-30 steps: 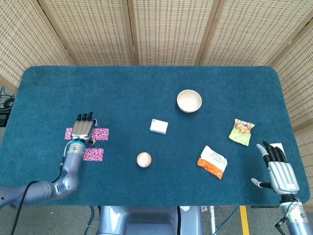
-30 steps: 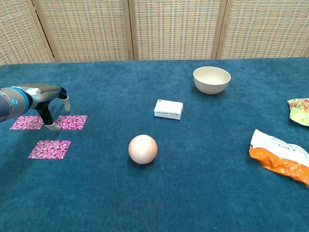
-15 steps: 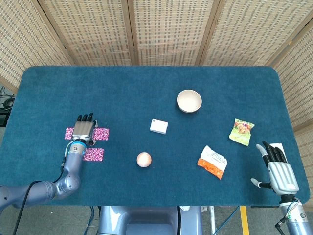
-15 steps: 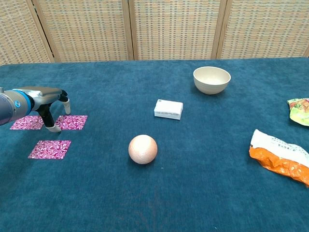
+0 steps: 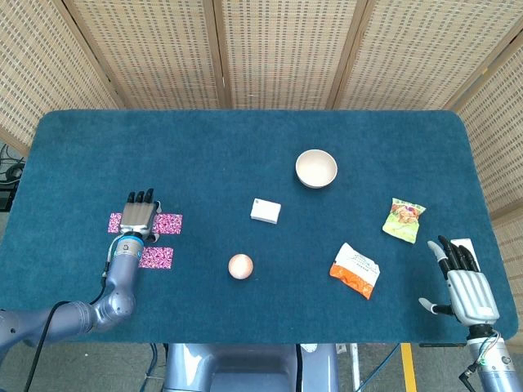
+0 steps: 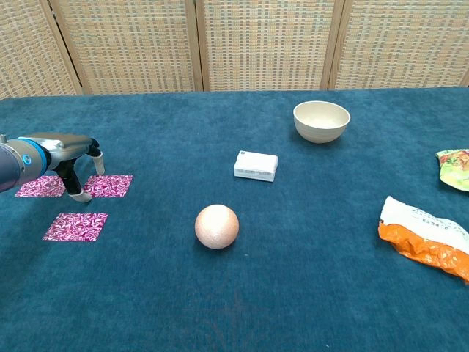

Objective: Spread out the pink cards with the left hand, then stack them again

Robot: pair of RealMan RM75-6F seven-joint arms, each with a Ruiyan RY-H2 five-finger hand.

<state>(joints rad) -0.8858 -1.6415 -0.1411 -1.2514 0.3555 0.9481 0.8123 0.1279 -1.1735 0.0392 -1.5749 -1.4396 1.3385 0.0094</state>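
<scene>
Cards [image 6: 108, 185] are lying spread in three separate spots on the desk [image 6: 242, 293], so spreading looks done and restacking is pending; my left hand [image 6: 72, 154] is resting down among them, fingers apart, holding nothing.

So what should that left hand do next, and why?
Probably slide the right far card left, toward the other far card: three pink cards lie spread apart, so restacking seems due.

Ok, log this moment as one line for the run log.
phase: cards spread | left robot hand: down among flat pink patterned cards, holding nothing | right robot hand: idle, open | restack: not done
</scene>
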